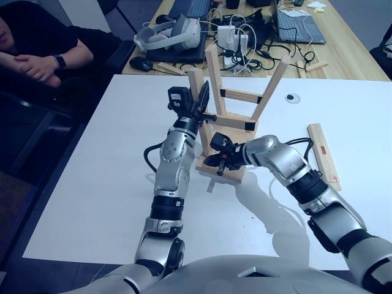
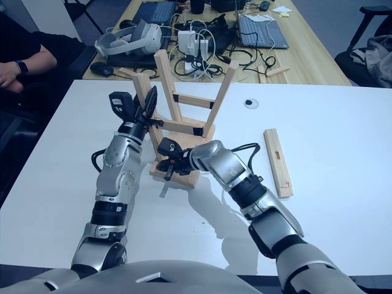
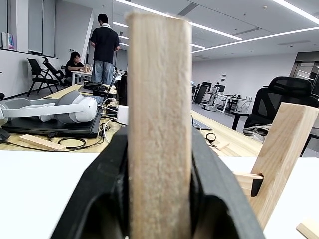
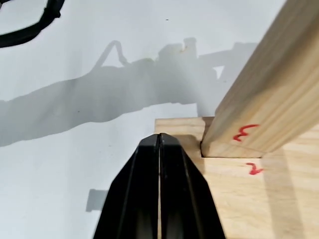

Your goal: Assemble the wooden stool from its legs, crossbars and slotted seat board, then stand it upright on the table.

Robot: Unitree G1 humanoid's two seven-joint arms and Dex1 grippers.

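stool: pale wooden stool (image 1: 236,116) stands upside down mid-way across the white bench (image 1: 110,184), legs pointing up
seat board: flat pale slotted seat board (image 1: 236,176) lies on the bench under the legs
crossbars: two pale wooden crossbars (image 1: 242,95) with dark end brackets join the legs
left pincer: left pincer (image 1: 202,101) is clamped on the near-left square wooden leg (image 3: 159,124), close to its upper end
right pincer: right pincer (image 4: 159,189) has its fingers pressed together with nothing between them; the tip sits on the seat board corner, just beside the base of the leg marked with a red numeral (image 4: 269,89)
loose part: pale wooden slat with a slot (image 1: 323,153) lies flat on the robot's right, well apart from the stool
step: probably seating the held leg in its slot, the right pincer pinning the board down
progress: frame mostly together, not yet turned over; the slat looks unfitted
next move: likely a downward push on the leg while the board is held, then fit the slat and flip the stool
risk: the board could skid or tip if pushed off-centre
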